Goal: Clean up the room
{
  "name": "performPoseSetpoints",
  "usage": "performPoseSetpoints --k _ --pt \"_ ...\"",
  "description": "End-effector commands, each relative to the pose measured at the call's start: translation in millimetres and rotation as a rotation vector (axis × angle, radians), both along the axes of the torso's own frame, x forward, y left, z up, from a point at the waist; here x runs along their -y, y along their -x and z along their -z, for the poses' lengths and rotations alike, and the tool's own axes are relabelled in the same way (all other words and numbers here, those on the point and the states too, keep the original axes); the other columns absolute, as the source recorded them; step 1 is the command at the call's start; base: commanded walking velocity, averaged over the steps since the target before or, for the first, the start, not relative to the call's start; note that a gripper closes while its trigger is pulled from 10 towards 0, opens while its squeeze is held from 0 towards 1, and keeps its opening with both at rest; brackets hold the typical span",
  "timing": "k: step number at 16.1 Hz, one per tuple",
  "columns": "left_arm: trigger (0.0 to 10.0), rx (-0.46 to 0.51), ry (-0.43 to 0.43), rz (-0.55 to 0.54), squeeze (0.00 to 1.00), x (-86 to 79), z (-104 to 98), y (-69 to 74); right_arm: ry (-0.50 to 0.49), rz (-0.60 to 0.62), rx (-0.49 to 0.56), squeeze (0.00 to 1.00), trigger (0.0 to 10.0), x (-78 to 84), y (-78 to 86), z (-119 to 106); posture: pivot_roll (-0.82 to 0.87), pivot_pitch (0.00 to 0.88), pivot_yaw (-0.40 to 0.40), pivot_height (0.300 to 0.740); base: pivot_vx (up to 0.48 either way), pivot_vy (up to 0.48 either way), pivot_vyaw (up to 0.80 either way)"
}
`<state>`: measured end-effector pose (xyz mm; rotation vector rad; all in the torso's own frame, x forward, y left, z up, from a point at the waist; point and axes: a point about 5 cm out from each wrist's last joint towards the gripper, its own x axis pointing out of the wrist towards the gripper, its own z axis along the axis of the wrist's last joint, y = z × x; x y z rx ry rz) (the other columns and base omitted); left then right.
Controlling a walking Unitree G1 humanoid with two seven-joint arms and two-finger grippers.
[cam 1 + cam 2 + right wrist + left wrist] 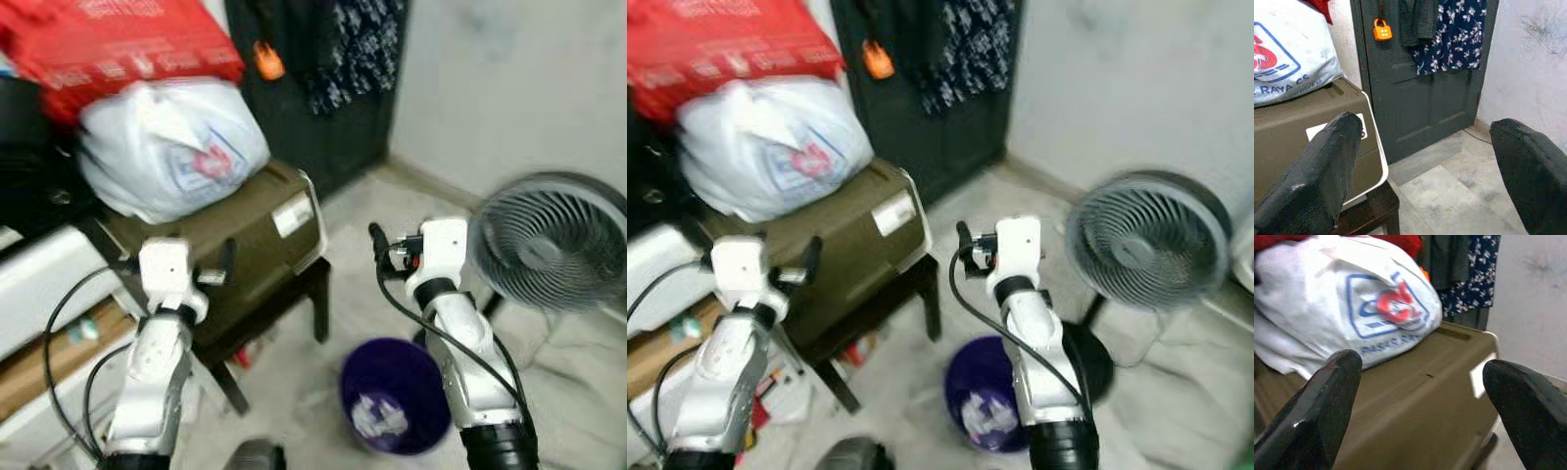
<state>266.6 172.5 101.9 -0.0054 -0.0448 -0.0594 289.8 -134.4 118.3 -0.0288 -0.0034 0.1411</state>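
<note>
A purple bin (392,397) stands on the floor between my arms, with white crumpled rubbish (372,416) inside. My left gripper (1422,363) is open and empty, held in front of an olive storage box (250,245) that carries a white plastic bag (171,147) with a red and blue print. My right gripper (1425,122) is open and empty too, raised above the bin and facing a dark door (1420,98).
The olive box rests on a dark stool (318,294). A red bag (118,44) lies on top of the white one. A grey floor fan (549,245) stands at the right. An orange padlock (1382,30) and a floral cloth (1459,34) hang on the door. A white shelf (39,284) is at the left.
</note>
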Motion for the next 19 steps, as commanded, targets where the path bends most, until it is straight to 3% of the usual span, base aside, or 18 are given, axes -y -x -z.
performPoseSetpoints --k 1,9,11,14,16,19 --pt "10.0 0.020 -0.014 -0.006 0.00 -4.7 -6.6 -2.5 -0.003 -0.011 -0.006 0.00 10.0 -2.5 -1.7 -1.5 -0.15 0.000 0.051 0.740 0.000 0.000 0.80" --pt "10.0 0.005 -0.028 -0.043 0.00 -8.2 -6.1 -2.0 -0.001 -0.013 -0.004 0.00 10.0 -1.2 -1.0 -4.2 -0.15 0.000 0.049 0.740 0.000 0.000 0.80" --pt "10.0 -0.004 -0.036 -0.064 0.00 -11.7 -4.0 4.0 0.006 -0.012 -0.016 0.00 10.0 3.8 2.9 -1.7 -0.13 0.000 0.030 0.740 0.000 0.000 0.80" --pt "10.0 -0.026 -0.047 -0.151 0.00 -27.4 1.5 24.1 0.027 -0.001 -0.036 0.00 10.0 16.7 7.4 2.3 -0.08 0.000 -0.019 0.740 0.000 0.000 0.80" --pt "10.0 -0.045 -0.061 -0.183 0.00 -35.3 5.1 37.6 0.035 -0.008 -0.050 0.00 10.0 20.5 16.8 4.5 -0.06 0.000 -0.023 0.740 0.000 0.000 0.80" --pt "10.0 -0.070 -0.077 -0.185 0.00 -39.1 8.3 45.0 0.016 0.032 -0.062 0.00 10.0 24.5 23.1 4.7 -0.08 0.000 -0.002 0.740 0.000 0.000 0.80"
